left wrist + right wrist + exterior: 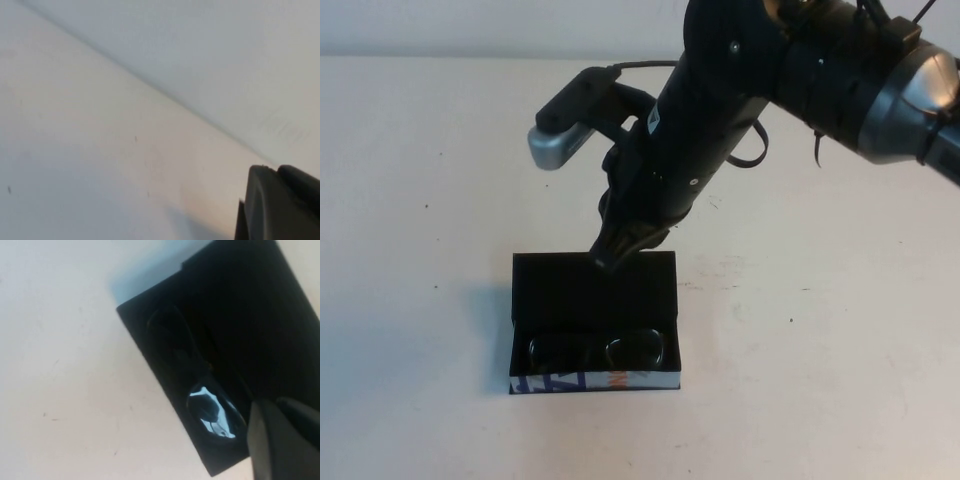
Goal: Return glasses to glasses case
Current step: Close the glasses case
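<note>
The glasses case lies open on the table, its lid standing up at the back and its white printed side facing me. The black glasses lie inside the case's tray, lenses up. My right gripper reaches down from the right and is shut and empty, with its tip at the lid's top edge. In the right wrist view its fingers hang over the open case, next to the glasses. My left gripper shows only in the left wrist view, shut, over bare table.
The tabletop is pale and bare around the case. The right arm's body and its grey wrist camera hang over the table behind the case. A white wall stands beyond the table's far edge.
</note>
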Motion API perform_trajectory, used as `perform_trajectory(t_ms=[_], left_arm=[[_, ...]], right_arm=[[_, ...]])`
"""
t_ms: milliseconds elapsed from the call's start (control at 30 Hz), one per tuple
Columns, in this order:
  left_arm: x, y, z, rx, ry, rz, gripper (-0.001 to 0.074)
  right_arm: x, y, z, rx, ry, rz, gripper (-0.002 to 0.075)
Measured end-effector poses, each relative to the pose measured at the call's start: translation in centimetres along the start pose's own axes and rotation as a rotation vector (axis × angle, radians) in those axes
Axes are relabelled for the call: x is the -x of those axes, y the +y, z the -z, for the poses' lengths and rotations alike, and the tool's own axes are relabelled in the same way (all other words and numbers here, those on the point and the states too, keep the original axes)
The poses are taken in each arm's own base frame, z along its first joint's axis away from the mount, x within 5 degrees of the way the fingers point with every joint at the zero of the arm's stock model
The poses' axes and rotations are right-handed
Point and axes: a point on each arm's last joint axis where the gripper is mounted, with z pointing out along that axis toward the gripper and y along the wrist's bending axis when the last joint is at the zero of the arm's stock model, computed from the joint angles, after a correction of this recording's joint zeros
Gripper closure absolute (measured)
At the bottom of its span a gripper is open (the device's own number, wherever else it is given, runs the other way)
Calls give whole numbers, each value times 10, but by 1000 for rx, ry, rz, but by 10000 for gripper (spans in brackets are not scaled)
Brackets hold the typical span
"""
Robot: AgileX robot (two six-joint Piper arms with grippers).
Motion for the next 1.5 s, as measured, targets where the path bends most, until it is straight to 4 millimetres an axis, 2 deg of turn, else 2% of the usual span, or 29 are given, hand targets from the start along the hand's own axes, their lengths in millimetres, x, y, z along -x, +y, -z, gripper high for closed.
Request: perform_trajectory(t_ms=[133,267,433,500,567,767,900,1133,1300,1500], left_arm=[[-3,-8,-2,32,213,58,736],[5,-26,-14,11,424,-60,736],[16,-53,-42,-44,837,-198,736],[15,-58,-59,-91,990,-246,736],[10,-60,-75,-148,1067,-264,736],[-10,-66,-108,-350,1083,-185,736],[-32,-66,-123,-384,1117,-201,736],[-74,-72,-135,-445,1180,-298,736],[-92,-68,-147,-468,1164,-280,736],[-110,-57,-156,-453,1170,-305,736]], right_arm=[[-4,-14,3,-21,-15,-137,737],[-4,-22,5,-39,-43,-208,737],[-3,-21,5,-37,-48,-219,737],[-3,-21,5,-37,-48,-221,737],[-3,-21,5,-37,-48,-221,737],[-2,-22,5,-45,-68,-225,737],[1,-25,2,-58,-98,-244,737],[-1,-52,-20,-74,-130,-330,737],[-8,-73,-29,-63,-148,-400,737],[-8,-78,-36,-52,-158,-415,737]])
